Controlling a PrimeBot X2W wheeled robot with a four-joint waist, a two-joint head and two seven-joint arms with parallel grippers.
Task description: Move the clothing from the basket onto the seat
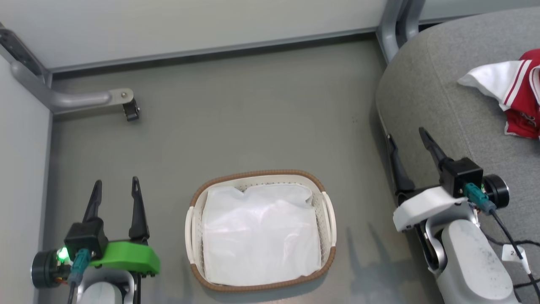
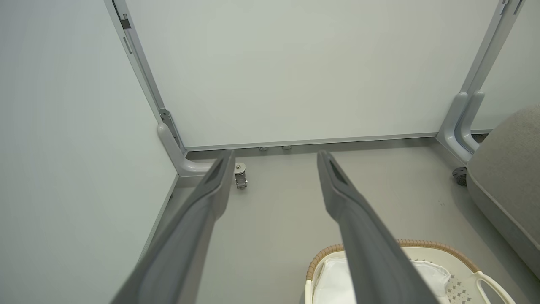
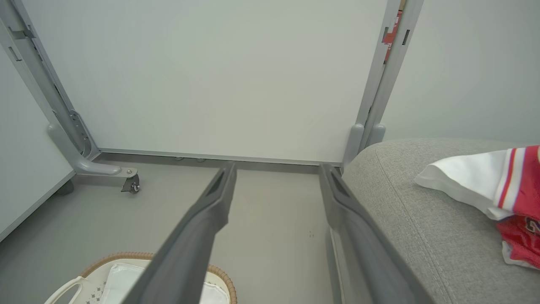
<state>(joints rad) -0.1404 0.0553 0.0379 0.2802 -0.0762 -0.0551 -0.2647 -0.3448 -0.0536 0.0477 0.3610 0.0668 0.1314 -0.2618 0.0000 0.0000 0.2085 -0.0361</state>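
— Where was the clothing [image 1: 523,97]?
— It lay on the seat [image 1: 434,97], near its far right side. The basket [image 1: 259,175] stood on the floor [image 1: 253,105] and held a white sheet [image 1: 259,234].
— And the grippers?
— The left gripper [image 1: 117,182] and the right gripper [image 1: 405,134] both had their fingers spread apart, empty.

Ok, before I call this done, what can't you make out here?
- Clothing: cut off by the right edge in the head and right wrist views; its full extent and print can't be told.
- Basket: the white sheet covers its bottom in the head view, hiding anything beneath.
- Basket in both wrist views: mostly cut off by the bottom edge.
- Seat: runs past the right edge in the head view.
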